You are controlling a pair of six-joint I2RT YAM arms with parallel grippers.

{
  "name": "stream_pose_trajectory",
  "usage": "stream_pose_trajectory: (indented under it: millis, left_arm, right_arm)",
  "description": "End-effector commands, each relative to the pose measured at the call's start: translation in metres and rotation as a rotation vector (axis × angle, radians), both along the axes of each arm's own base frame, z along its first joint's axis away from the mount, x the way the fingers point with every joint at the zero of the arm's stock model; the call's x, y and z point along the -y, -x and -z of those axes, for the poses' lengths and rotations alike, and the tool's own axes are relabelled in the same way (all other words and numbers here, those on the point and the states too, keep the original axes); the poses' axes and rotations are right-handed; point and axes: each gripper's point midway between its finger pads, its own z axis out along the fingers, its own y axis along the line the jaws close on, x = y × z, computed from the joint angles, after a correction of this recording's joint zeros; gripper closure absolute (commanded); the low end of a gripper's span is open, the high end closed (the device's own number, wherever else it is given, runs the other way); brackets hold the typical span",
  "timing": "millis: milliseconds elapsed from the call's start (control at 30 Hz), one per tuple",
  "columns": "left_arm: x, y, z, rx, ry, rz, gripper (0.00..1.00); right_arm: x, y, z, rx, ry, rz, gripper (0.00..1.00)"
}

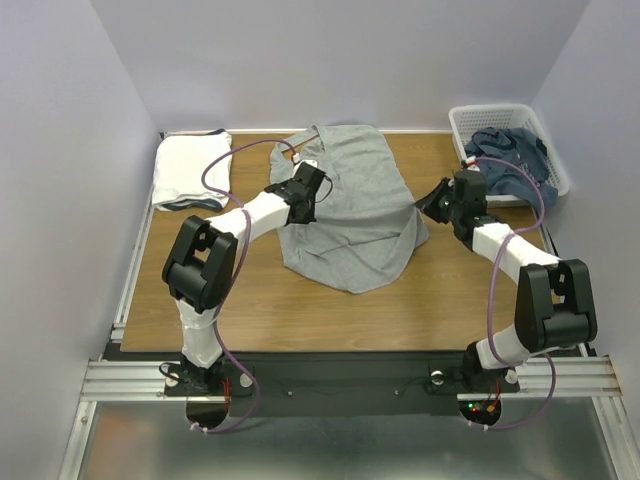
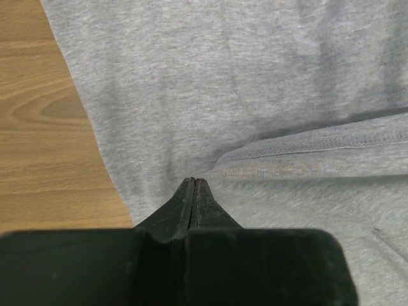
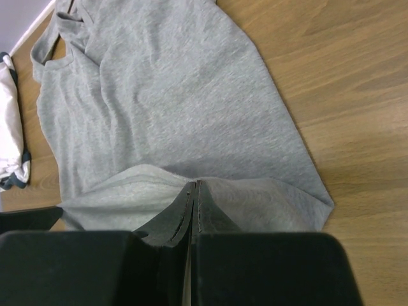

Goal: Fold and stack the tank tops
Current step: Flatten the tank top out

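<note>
A heather grey tank top [image 1: 345,205] lies spread on the wooden table, straps toward the back wall. My left gripper [image 1: 308,192] is at its left side, shut. In the left wrist view the shut jaws [image 2: 194,181] pinch a hemmed fold of the grey tank top [image 2: 255,89]. My right gripper [image 1: 432,204] is at the shirt's right edge. Its shut jaws [image 3: 195,185] hold a raised corner of the grey tank top [image 3: 166,95]. A folded white tank top [image 1: 190,170] lies at the back left. A dusty blue top [image 1: 512,160] sits crumpled in the basket.
The white lattice basket [image 1: 497,114] stands at the back right corner against the wall. Bare wood table [image 1: 300,310] shows in front of the grey shirt. The folded white top [image 3: 10,127] shows at the left edge of the right wrist view.
</note>
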Motion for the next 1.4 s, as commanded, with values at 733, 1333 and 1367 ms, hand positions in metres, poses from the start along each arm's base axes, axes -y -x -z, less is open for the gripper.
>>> stream_pose_trajectory:
  millis: [733, 1333, 1367]
  left_arm:
    - [-0.021, -0.031, -0.007, 0.020, 0.038, -0.093, 0.92]
    - [0.021, 0.015, -0.049, 0.024, 0.042, 0.155, 0.66]
    - [0.026, 0.019, -0.048, 0.011, 0.029, 0.186, 0.66]
  right_arm:
    - [-0.008, -0.031, -0.002, 0.032, 0.097, 0.017, 0.64]
    - [-0.124, 0.067, -0.028, 0.113, 0.071, -0.291, 0.52]
    - [-0.135, 0.075, -0.022, 0.106, 0.065, -0.323, 0.52]
